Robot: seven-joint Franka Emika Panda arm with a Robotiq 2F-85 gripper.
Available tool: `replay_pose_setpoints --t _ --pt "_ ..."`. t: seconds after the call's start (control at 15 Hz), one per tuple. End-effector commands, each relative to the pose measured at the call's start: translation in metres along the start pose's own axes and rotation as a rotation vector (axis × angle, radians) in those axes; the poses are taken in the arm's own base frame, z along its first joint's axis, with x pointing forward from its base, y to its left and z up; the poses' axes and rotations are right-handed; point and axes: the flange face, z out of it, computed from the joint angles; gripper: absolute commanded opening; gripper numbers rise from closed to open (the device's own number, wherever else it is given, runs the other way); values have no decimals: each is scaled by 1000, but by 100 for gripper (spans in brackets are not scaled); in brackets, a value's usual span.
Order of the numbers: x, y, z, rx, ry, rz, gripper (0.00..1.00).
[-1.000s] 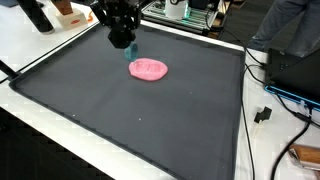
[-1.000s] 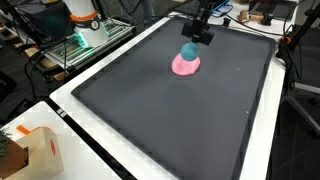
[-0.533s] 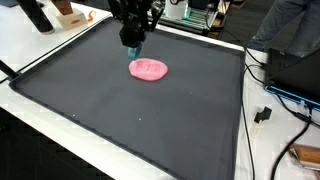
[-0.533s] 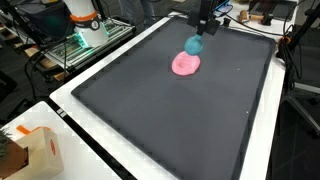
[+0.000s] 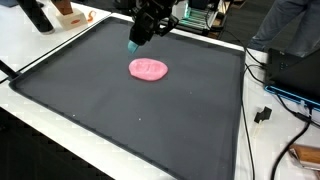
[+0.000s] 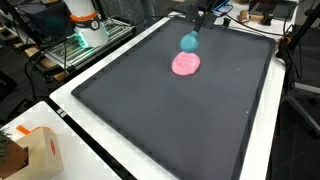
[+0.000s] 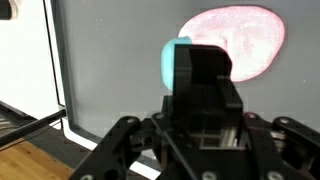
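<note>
Claw: gripper (image 5: pixel 138 37) hangs over the far part of the black mat (image 5: pixel 150 125), tilted, fingers drawn in tight on a small teal thing (image 5: pixel 131 46); nothing else in its grip.
Held thing: teal thing shows below the fingertips in both exterior views (image 6: pixel 188 41) and looks clear of the mat, not touching it. Wrist view shows only its rounded teal edge (image 7: pixel 172 62) beside the black finger block; exact shape can't be told.
Nearest thing: pink blob (image 5: pixel 148 69), flat on the mat, approx. mid-width, toward the far side.
Key relation: pink blob lies nearer than the claw and a bit right in an exterior view; the two are apart, with bare mat between. In the wrist view it sits up-right of the teal edge (image 7: pixel 240 40).
Long axis: blob is oval, longer left-right (image 6: pixel 186 64).
Arms: one arm only.
Around: orange-white carton (image 6: pixel 30 150) at the near-left corner, off the mat; cables (image 5: pixel 268 108) off the right edge.
Writing: none legible; a red oval label on the carton.
</note>
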Motion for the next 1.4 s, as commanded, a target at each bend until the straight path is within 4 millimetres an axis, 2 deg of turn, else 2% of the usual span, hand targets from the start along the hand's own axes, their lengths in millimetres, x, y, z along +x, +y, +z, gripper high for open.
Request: replay_pose_setpoints --t 0.0,0.53,1.33 --pt "-1 -21 2 -126 20 45 25" --pt "0 -54 26 -331 53 134 25" --pt "5 -73 61 -415 2 192 25"
